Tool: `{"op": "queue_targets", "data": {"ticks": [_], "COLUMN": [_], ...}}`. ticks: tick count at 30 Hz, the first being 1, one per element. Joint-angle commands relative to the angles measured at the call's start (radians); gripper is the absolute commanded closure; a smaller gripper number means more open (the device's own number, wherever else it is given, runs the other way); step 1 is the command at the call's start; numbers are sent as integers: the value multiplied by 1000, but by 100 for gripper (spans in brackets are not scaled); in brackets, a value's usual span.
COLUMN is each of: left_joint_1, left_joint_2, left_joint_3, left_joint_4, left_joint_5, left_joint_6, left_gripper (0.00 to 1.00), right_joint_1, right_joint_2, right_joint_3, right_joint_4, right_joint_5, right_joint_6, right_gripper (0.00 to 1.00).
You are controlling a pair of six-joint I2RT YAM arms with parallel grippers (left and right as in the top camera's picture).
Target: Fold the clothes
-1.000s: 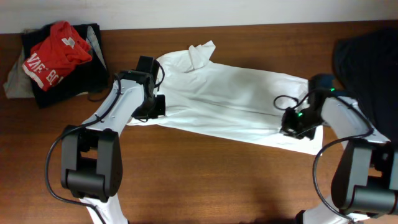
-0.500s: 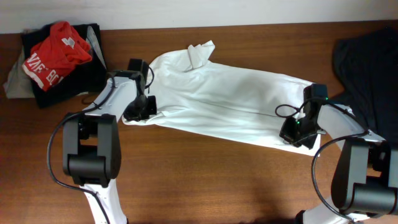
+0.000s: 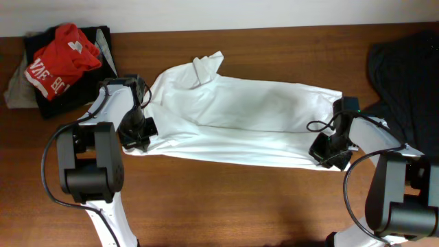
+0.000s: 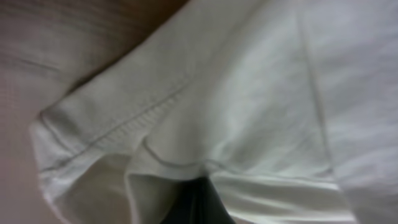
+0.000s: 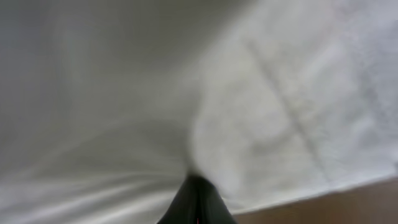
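- white shirt (image 3: 233,120): lies across the middle of the table (image 3: 226,206), stretched long from left to right. The collar (image 3: 208,65) is flipped up at upper left of centre, and the cloth looks mostly flat with some soft creases.
- left gripper (image 3: 137,134): at the shirt's left end, lower corner. In the wrist view a hemmed corner bunches round the dark tip, so the jaws read as clamped on the shirt.
- right gripper (image 3: 329,149): at the shirt's right end, near the lower edge. Cloth wrinkles fan out from the tip, so the jaws are likewise pinched together on the shirt.
- Step, as I judge it: the shirt is held at both ends and pulled taut and straight. This is spreading before the first fold; no fold is made yet.
- Next move calls for both arms to act together, opening the jaws and moving away, leaving the shirt flat and unfolded.
- red garment (image 3: 62,58): white lettering, on top of a black garment (image 3: 68,96), piled in the upper left and well apart from the shirt.
- dark garment (image 3: 405,75): upper right of the frame, near the right arm, not touched.
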Motion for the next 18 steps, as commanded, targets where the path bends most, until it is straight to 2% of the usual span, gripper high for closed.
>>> {"op": "queue_targets", "data": {"ticks": [1, 6, 12, 15, 18], "left_joint_1": [12, 10, 5, 0, 0], "left_joint_2": [-3, -134, -380, -474, -491], "left_joint_3": [-22, -22, -22, -22, -23], "left_joint_4": [-58, -97, -78, -26, 8], "left_joint_5": [-39, -39, -39, -39, -38], "left_joint_6": [-37, -62, -66, -66, -46], "left_gripper": [99, 99, 99, 99, 99], "right_joint_1": [-2, -16, -134, -176, -172], "right_joint_2": [-6, -70, -218, -291, -336], "right_joint_3": [-19, -19, -16, -6, -3], "right_joint_4": [-45, -101, -161, -176, -153], "right_joint_5": [121, 148, 198, 151, 35], "right_joint_6": [57, 73, 73, 24, -82], "right_gripper": [96, 96, 96, 96, 96]}}
